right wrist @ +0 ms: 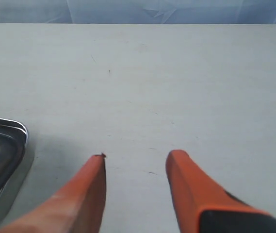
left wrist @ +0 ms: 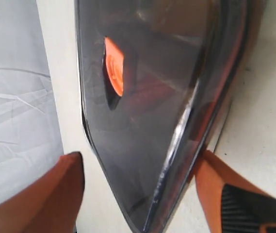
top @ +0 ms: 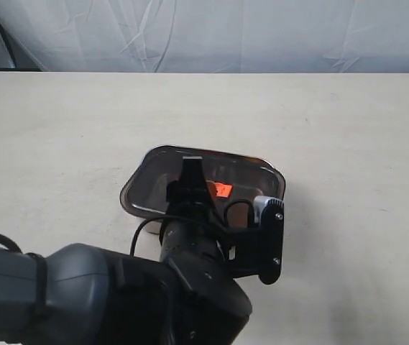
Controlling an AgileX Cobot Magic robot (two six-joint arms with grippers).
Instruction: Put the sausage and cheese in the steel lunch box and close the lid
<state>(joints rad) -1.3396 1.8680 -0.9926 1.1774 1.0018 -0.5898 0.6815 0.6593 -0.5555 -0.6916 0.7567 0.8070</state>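
Currently, the counter is shown as a pale, flat surface backed by a white cloth. At the lower left of the exterior view, the dark left arm is extended toward the middle of the counter. The left hand is held over the lid with its orange fingers spread wide. In the left wrist view the lid is framed between them. A clear gap is seen between one finger and the lid edge. Whether the other finger touches the lid cannot be told. Nothing is gripped by this hand.

The lid is seated flat on the steel lunch box near the middle of the counter, and the box is covered almost entirely. Bright steel is exposed only as a thin rim along the far edge and at one corner. A small orange valve is located at the lid's centre. What lies under the dark, smoky lid cannot be made out.

Just right of the valve, the arm's black camera bracket is positioned at the near right corner of the lid.

Further right, the right hand is held above bare counter. Its orange fingers are parted and nothing is held between them. One steel corner of the box is seen off to one side, apart from both fingers.
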